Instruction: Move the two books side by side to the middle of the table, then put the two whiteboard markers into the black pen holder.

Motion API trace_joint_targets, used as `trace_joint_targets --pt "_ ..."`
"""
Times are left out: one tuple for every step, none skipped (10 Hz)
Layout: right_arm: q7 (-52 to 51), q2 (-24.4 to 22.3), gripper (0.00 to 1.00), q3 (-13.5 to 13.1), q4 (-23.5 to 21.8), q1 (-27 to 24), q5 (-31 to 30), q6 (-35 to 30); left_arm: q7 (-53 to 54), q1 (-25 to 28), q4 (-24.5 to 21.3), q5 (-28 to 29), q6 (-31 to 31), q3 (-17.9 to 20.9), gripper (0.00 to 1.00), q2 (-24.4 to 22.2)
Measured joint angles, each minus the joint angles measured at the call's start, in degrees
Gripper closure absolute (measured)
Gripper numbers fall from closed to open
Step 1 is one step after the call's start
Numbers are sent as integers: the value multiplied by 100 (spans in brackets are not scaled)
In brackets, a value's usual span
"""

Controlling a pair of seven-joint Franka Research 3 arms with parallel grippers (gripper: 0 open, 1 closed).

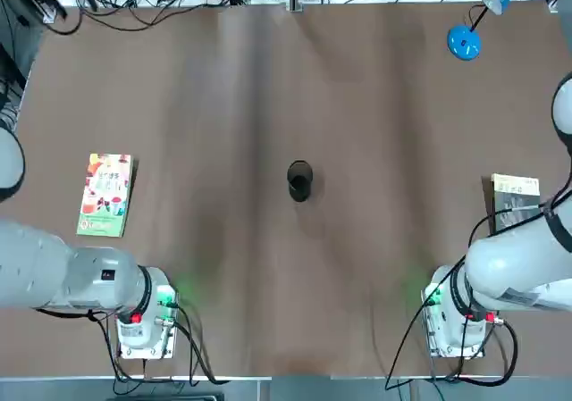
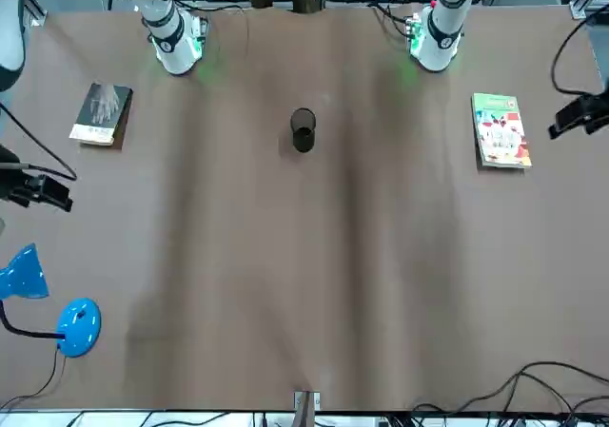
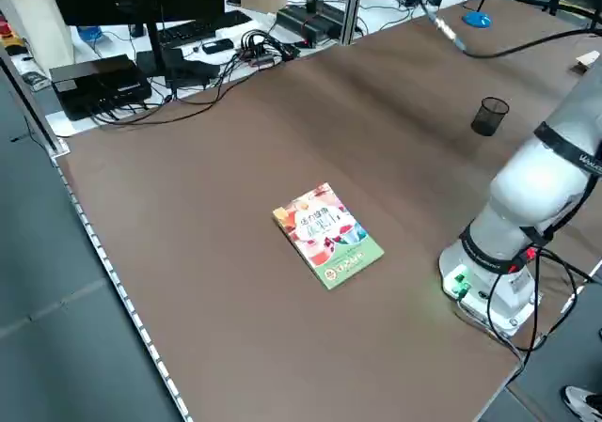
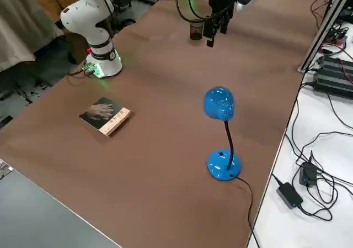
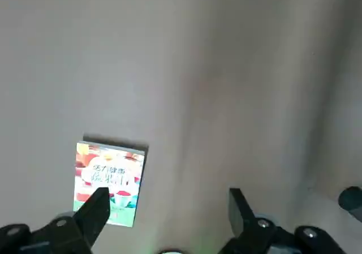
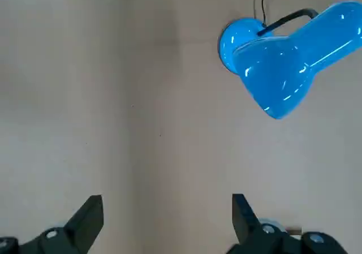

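At the robot's left on the worktop (image 1: 214, 88), the colourful book (image 1: 105, 195) is laid flat, cover up, with its long axis pointed roughly from the arm bases towards the far edge, slightly slanted. The left tool (image 5: 169, 197) is held above the worktop near that book, its fingers spread wide and nothing gripped between them. From the front view, the tool is seen a little outward of the book, on the side away from the middle; how far above the cover it is held cannot be told.

At the robot's right, the dark grey book (image 2: 102, 113) is laid flat, also with its long side running roughly near to far. The right tool (image 6: 167, 200) is raised over that side, wide open and empty, and is seen farther from the bases than the grey book, towards the blue lamp (image 2: 80, 327).

Between the books, well apart from both, the black pen holder (image 1: 300, 180) is stood upright. The markers (needed only later) cannot be made out.

The colourful book is judged to be best reached by the left arm, the grey one by the right. Each is to be brought inward; for a grip across the narrower width, the fingers should be set along the long edges.
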Motion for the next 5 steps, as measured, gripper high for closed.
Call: trace_joint_targets --pt "-91 12 0 -12 -10 -27 74 -90 475 17 -208 -173 -4 438 5 -4" --pt "-646 20 0 -35 -14 -149 174 -260 1071 30 -462 -370 -1 859 4 5" --pt "-1491 30 0 -64 -25 -392 483 -513 1726 36 -760 -619 28 1320 4 22" --pt "-2091 38 0 -100 -35 -774 961 -790 2539 44 -1064 -952 66 1856 2 78" --pt "-2397 39 0 -119 -36 -1217 1300 -988 3438 62 -1366 -1306 92 2440 0 234"
